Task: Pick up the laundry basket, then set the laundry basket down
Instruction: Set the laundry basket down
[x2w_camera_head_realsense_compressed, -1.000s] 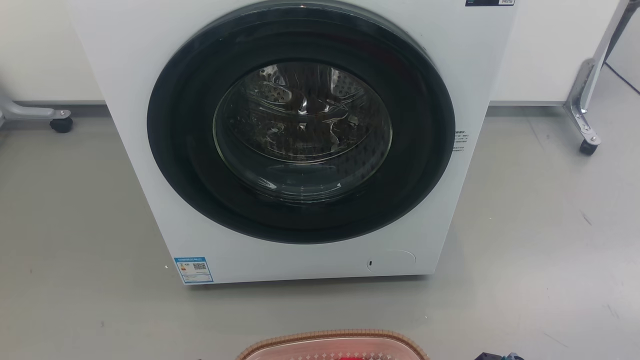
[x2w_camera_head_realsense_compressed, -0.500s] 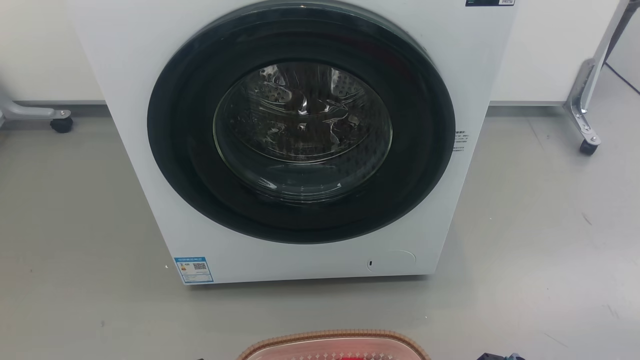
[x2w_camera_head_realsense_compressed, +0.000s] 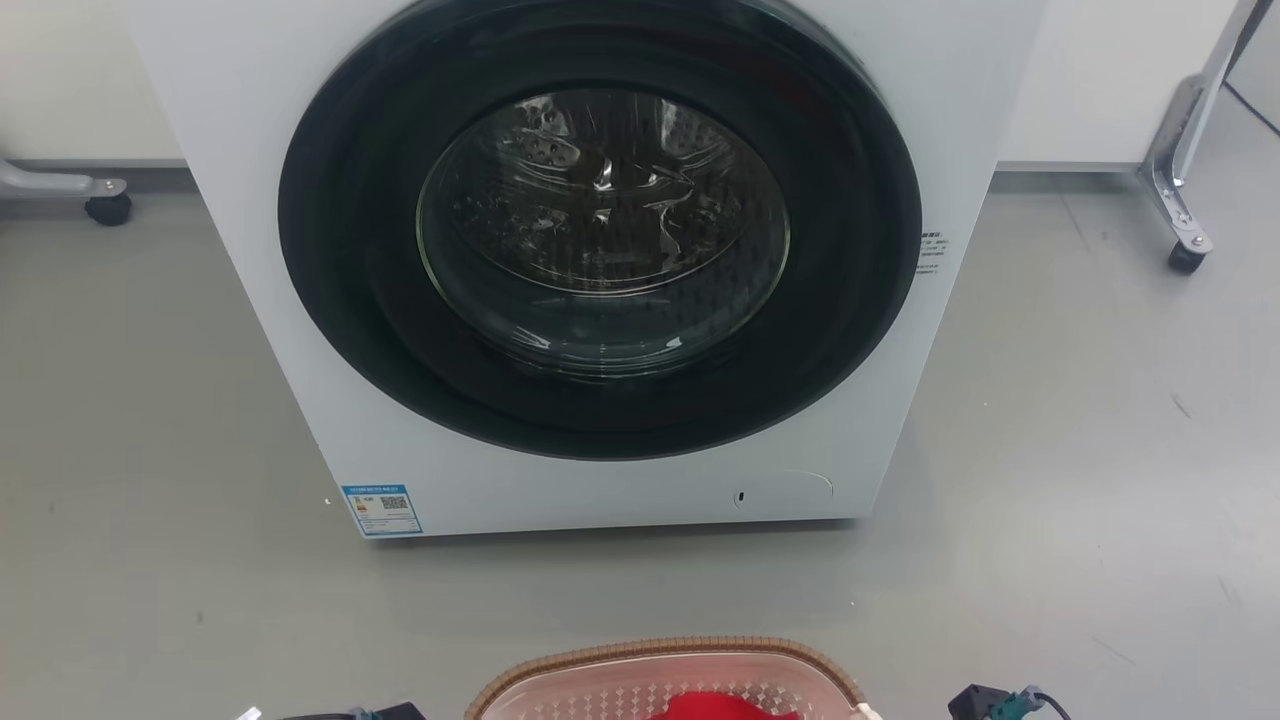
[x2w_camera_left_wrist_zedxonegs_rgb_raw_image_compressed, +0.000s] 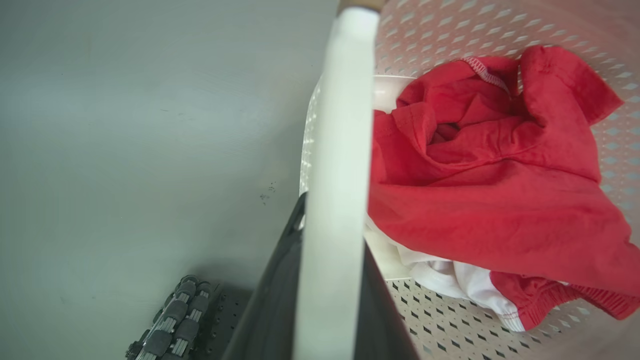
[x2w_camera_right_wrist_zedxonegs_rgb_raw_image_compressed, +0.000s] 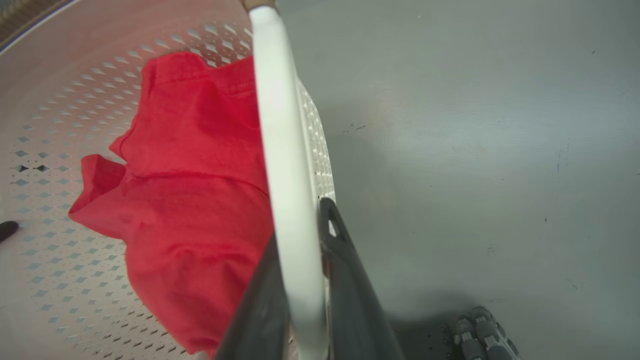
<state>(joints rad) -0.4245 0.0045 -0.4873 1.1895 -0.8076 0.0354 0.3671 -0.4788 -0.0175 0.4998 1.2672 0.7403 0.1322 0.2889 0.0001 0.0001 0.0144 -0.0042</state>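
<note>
Pinkish basket (x2w_camera_head_realsense_compressed: 640, 690) is low before me, near the washer (x2w_camera_head_realsense_compressed: 600, 480), red shirt (x2w_camera_left_wrist_zedxonegs_rgb_raw_image_compressed: 500, 190) inside. My left gripper (x2w_camera_left_wrist_zedxonegs_rgb_raw_image_compressed: 331, 225) and right gripper (x2w_camera_right_wrist_zedxonegs_rgb_raw_image_compressed: 300, 225) each pinch a white side handle (x2w_camera_left_wrist_zedxonegs_rgb_raw_image_compressed: 345, 125). Basket seems in hand; next I'd release both handles.

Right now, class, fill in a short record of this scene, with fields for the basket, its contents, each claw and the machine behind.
Basket: laundry basket, perforated, brown woven-look rim, in front of the washing machine
Contents: red garment lying over a white garment
Left side: left claw shut on the white left handle
Right side: right claw shut on the white right handle
Machine: round glass door looks closed
Ground: grey floor
Lifted or resting: cannot tell
</note>
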